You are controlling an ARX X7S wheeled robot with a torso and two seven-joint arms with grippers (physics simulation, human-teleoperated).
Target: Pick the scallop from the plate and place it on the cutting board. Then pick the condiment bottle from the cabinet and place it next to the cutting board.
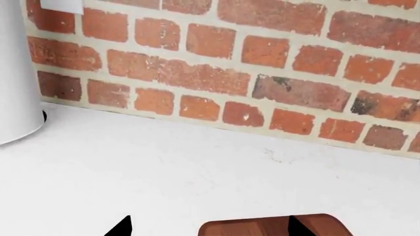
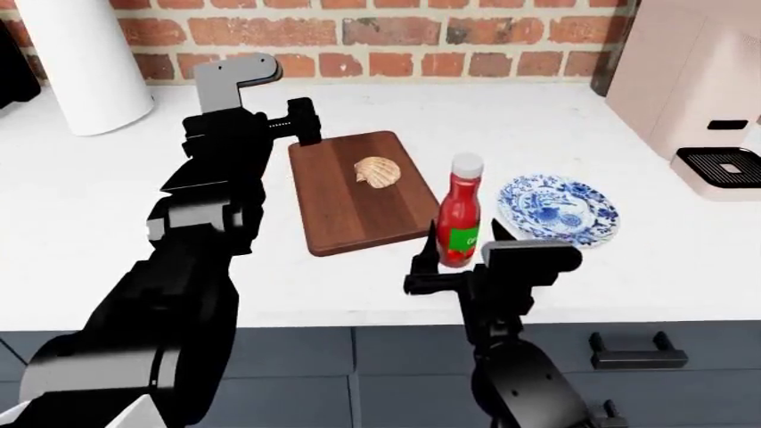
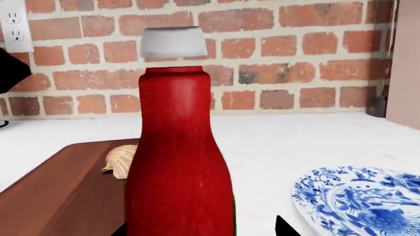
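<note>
The scallop [image 2: 378,171] lies on the cutting board [image 2: 345,209], toward its far end, ribbed side up. The condiment bottle [image 2: 459,214] stands upright on the white desk [image 2: 107,232] just beside the board's right edge — between the board and the blue-and-white plate [image 2: 559,210], which sits near it on the right with nothing on it. The right gripper [image 2: 459,254] is directly in front of the bottle's base; its jaws stand apart, one dark tip on each side of the bottle, not clamped on it (the right wrist view shows the red body filling the near field). The left gripper [image 2: 305,121] hangs over the board's far left corner, its jaws apart and holding nothing. A large white roll [image 2: 84,67] stands at the brick wall [image 2: 393,36], far left.
</note>
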